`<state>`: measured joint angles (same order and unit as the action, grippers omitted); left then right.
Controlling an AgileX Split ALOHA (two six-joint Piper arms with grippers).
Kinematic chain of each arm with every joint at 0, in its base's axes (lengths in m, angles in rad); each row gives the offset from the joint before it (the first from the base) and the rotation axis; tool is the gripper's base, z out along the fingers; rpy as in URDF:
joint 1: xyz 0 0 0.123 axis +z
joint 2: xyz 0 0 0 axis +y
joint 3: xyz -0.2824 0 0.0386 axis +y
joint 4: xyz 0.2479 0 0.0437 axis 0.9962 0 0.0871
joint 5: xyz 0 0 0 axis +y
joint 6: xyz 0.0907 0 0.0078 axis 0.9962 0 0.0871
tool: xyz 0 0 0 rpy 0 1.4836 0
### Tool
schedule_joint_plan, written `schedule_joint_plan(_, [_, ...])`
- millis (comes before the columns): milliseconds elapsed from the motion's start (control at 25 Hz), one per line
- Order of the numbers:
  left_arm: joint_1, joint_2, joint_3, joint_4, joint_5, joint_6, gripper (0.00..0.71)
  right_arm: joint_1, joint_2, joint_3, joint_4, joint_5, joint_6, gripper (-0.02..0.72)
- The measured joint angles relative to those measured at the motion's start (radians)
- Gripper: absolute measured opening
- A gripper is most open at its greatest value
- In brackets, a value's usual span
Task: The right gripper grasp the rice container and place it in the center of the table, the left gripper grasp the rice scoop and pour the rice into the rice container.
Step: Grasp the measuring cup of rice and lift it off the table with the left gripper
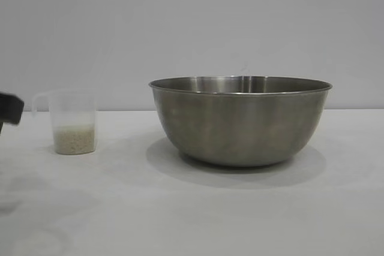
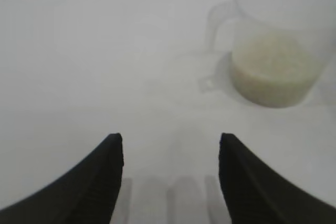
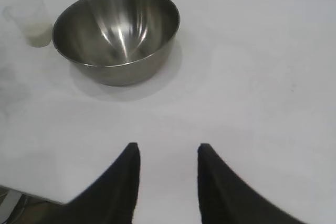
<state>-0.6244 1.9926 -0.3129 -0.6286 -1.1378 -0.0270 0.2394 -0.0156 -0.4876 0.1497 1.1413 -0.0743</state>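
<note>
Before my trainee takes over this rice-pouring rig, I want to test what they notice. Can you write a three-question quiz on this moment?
1. True or false: the rice container already has rice in it.
2. What is the left gripper holding? A) the rice scoop B) the container C) nothing
3. Fill in: in the exterior view the scoop stands to the ____ of the container.

Key: 1 false, it is empty in the right wrist view. 2 C, fingers apart, short of the scoop. 3 left.
</note>
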Motion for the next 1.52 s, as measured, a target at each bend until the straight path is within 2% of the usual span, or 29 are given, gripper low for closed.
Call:
schedule_joint_plan(320, [0.128,0.005,-0.002,0.168,0.0,-0.017,0.387,0.0,0.0,0.0,0.0,0.0,0.002,0.256])
schedule_joint_plan(480, [0.159,0.033,-0.02,0.231,-0.002,-0.021,0.387,0.0,0.0,0.0,0.0,0.0,0.002,0.256])
schedule_joint_plan(960, [0.161,0.035,-0.081,0.246,-0.006,0.022,0.387,0.0,0.0,0.0,0.0,0.0,0.002,0.256])
schedule_joint_plan(1520, [0.161,0.083,-0.143,0.188,-0.006,0.063,0.387,0.0,0.0,0.0,0.0,0.0,0.004,0.256])
